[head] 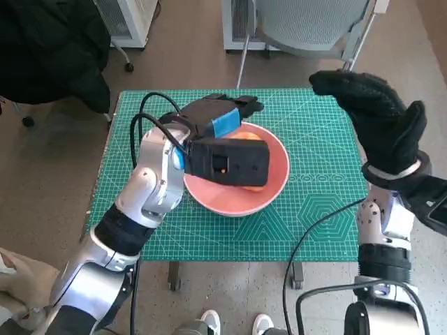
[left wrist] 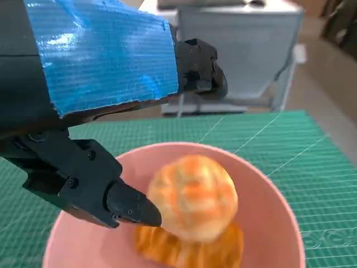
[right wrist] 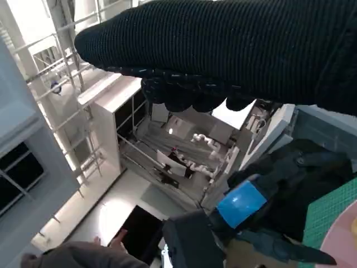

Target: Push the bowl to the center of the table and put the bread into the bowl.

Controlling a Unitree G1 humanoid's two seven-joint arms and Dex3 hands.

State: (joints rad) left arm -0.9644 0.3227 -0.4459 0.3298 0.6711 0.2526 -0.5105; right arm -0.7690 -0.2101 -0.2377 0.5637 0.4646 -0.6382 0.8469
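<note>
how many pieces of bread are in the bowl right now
2, as far as shows: a round bun lies in the pink bowl, on top of a flatter orange piece. The left hand hovers over the bowl and may hide more.

The left robot hand (head: 222,115) is extended from the near left toward the far middle, its blue-taped back turned upward, its black fingers (left wrist: 128,204) spread apart with nothing held between them. The right robot hand (head: 380,122) is raised at the right on an upright forearm, its gloved fingers (right wrist: 189,97) curved loosely forward and empty.
</note>
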